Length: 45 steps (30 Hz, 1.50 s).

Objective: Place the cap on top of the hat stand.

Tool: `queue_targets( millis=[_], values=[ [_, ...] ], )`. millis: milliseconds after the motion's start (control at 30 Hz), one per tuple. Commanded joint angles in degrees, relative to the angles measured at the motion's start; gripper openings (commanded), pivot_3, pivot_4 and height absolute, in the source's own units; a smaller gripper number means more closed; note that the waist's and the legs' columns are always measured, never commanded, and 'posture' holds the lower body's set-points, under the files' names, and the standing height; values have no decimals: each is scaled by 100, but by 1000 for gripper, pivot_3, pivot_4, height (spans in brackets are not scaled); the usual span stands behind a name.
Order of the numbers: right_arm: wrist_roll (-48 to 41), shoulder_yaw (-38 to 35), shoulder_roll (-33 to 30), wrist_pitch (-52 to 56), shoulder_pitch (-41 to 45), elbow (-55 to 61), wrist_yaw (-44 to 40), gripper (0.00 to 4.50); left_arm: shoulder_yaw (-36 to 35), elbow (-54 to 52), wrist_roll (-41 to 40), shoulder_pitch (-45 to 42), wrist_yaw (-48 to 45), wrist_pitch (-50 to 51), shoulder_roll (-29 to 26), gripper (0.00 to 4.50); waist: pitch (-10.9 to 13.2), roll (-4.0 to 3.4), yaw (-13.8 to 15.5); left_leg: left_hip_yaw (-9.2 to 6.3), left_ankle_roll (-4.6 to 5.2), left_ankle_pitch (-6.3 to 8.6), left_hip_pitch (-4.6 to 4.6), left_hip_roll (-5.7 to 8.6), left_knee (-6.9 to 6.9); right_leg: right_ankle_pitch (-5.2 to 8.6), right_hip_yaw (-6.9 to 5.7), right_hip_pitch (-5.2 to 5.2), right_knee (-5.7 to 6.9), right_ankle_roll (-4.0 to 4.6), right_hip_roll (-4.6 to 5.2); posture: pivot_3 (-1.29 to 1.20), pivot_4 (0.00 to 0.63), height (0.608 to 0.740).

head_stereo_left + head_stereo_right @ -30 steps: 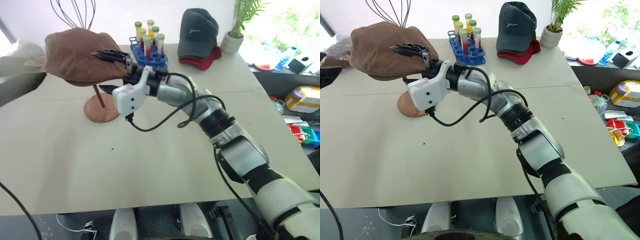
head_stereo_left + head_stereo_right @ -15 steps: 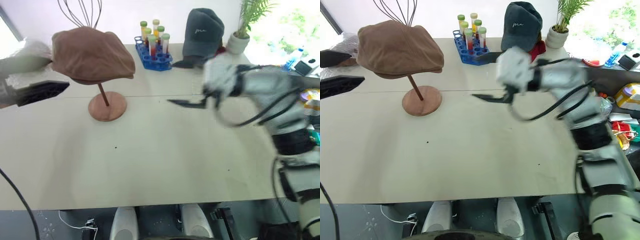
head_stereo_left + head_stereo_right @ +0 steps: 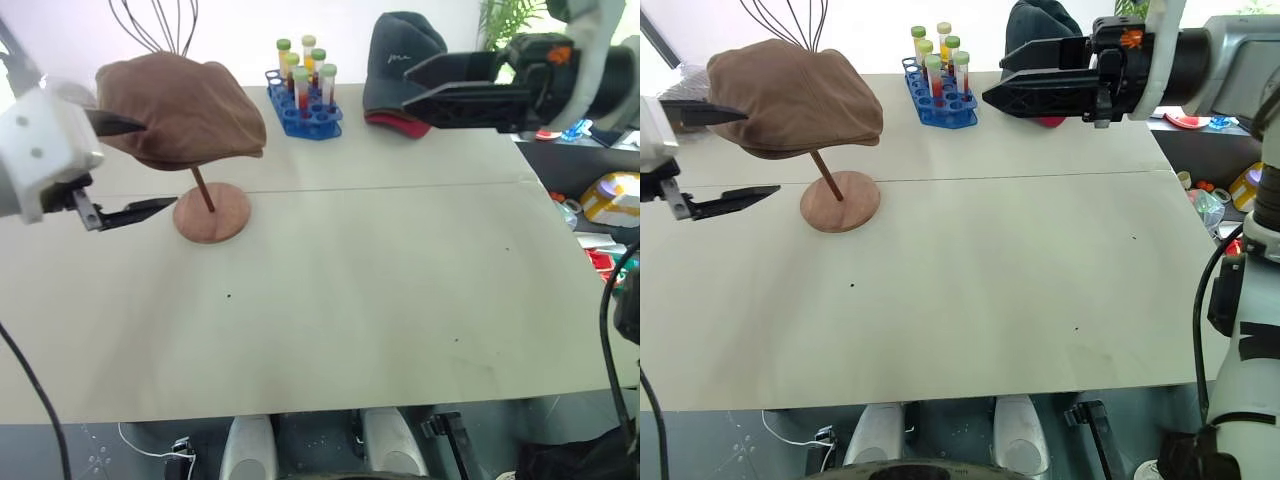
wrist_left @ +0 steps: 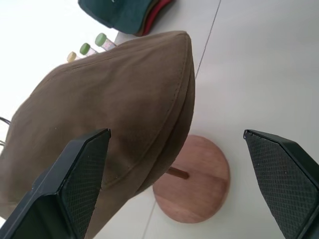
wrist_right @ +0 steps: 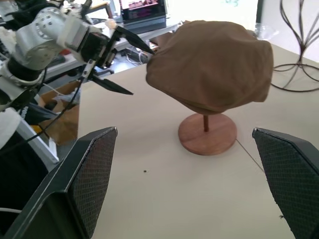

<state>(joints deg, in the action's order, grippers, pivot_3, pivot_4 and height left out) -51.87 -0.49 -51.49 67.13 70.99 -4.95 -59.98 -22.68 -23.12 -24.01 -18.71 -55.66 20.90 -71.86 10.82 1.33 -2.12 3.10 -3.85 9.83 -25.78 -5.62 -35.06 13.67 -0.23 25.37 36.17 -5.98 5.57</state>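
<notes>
On the white table (image 3: 330,300), far left side, the cap (image 3: 178,110) sits draped over the top of the hat stand (image 3: 211,211), whose slanted rod and round base show under it. Left gripper (image 3: 135,168) is at the cap's left edge, fingers spread wide with nothing held; upper finger overlaps the cap's side (contact not clear), lower finger is level with the base, just left of it. Right gripper (image 3: 1015,85) is raised well apart on the right, fingers wide apart too, nothing between them. Blue tube rack (image 3: 302,108) stands behind, a dark grey baseball cap (image 3: 400,62) further right, a wire-frame stand (image 3: 155,25) behind the cap.
</notes>
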Motion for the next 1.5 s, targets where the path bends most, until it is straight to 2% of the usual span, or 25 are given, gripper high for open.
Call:
queue_targets(
  millis=[33,200,333,400,567,733,900,933,1000,1200,1400,1500],
  values=[
    [69,-130,-32,25,241,-17,-132,4469,200,-356,531,-171,535,-378,228,4500,0,0,16,1,0,0,0,0,-2,0,0,0,0,-1,0,0,150,728],
    [231,-63,38,22,285,-40,-211,4469,527,-872,1247,-185,1188,-537,618,4500,0,0,78,1,0,-1,2,0,-8,-1,1,-2,5,-2,0,0,150,728],
    [282,-81,137,23,281,-3,-234,4469,1241,-1181,2533,-106,1706,-744,689,4500,-1,-1,139,0,1,-1,5,0,-7,-2,1,-3,7,-3,-2,0,150,728],
    [301,-98,181,37,304,-10,-221,4469,1488,-1278,2926,-159,1904,-650,815,4500,-1,-1,148,0,1,-1,5,0,-10,-2,1,-5,8,-3,-2,0,150,728],
    [377,-137,265,8,238,28,-227,4469,2385,-1145,4609,-404,2400,-802,1061,4500,-1,-1,166,0,1,-1,3,0,-17,-4,1,-7,9,-6,-3,0,150,728],
    [393,-139,334,3,181,141,-219,4469,3018,-1028,5524,-976,2450,-445,1792,4500,-1,0,167,0,2,-1,1,0,-20,-13,1,-8,12,-23,-3,0,150,728],
    [444,-126,345,-18,132,213,-234,4469,3117,-1001,6089,-1080,2347,-317,2129,4500,-2,0,145,-2,3,-2,2,0,-21,-14,1,-7,15,-25,-4,0,150,728],
    [446,-125,338,-22,123,224,-253,4500,3100,-1021,6166,-1056,2331,-288,2178,3945,-2,0,146,-2,3,-2,3,0,-20,-15,1,-7,16,-25,-4,0,150,728],
    [432,-141,328,-8,120,239,-275,4500,3055,-1058,6271,-1007,2289,-241,2264,3179,-2,0,153,-4,3,-2,4,0,-19,-14,1,-6,18,-25,-5,0,150,728],
    [449,-146,312,-23,98,251,-321,4500,2664,-1073,6345,-841,2382,-261,2340,123,-2,0,153,-6,3,-2,3,0,-22,-14,1,-7,19,-25,-5,0,150,728],
    [429,-142,345,-15,-10,309,-340,4500,1961,-1137,6046,-629,2795,-657,2483,50,-2,0,150,-6,3,-2,3,0,-23,-15,1,-8,20,-26,-5,0,150,728],
    [443,-105,373,-39,-61,317,-369,4500,1372,-1148,5413,-528,3065,-1069,2727,50,-2,0,153,-7,3,-2,2,0,-25,-15,1,-7,23,-26,-4,0,150,728]
  ],
)
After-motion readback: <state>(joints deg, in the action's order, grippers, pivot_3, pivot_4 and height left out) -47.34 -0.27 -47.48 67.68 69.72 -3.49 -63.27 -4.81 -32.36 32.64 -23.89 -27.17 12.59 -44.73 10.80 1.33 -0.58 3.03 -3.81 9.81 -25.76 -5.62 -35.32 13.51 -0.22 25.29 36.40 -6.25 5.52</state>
